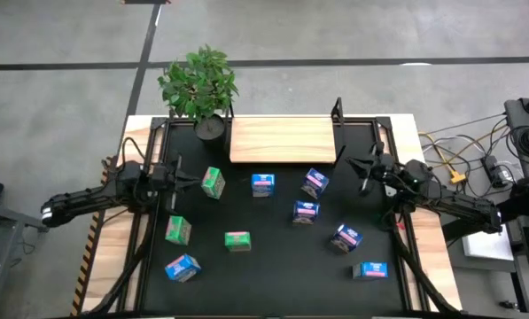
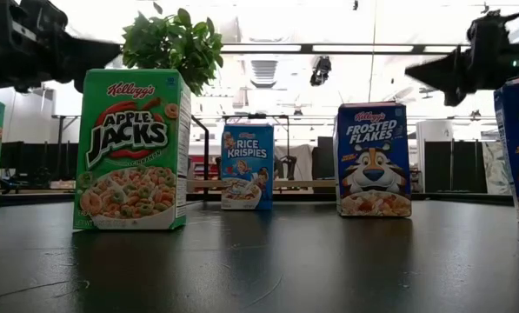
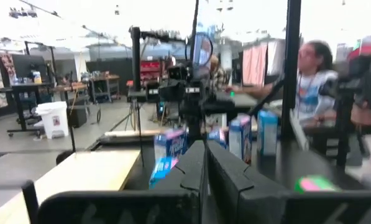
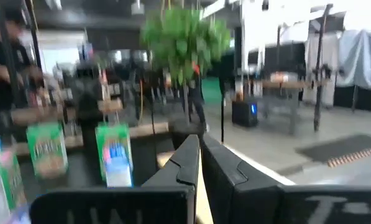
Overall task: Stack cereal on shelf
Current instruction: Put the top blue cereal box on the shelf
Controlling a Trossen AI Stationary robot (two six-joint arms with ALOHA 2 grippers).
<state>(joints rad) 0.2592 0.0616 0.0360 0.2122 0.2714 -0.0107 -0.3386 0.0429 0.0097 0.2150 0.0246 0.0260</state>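
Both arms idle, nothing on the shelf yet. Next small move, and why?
Probably open the left gripper and ease it toward the green carton just ahead of it. Both grippers are shut and empty, the shelf is bare, and that carton is nearest.

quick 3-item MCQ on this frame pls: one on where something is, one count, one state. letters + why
1. Where is the pale light-wood shelf board?
A. at the black mat's far edge, beside the potted green plant
B. under the left arm
C. off the table

2. How many small green cereal cartons lie on the black mat?
A. one
B. three
C. six

3. What state are the two grippers in?
A. both shut on cartons
B. both wide open
C. both shut, holding nothing

Key:
1 A: the high view shows the board at the far edge, right of the plant.
2 B: green cartons at and; the others are blue.
3 C: the left gripper and right gripper have fingers together in the wrist views, clear of any carton.
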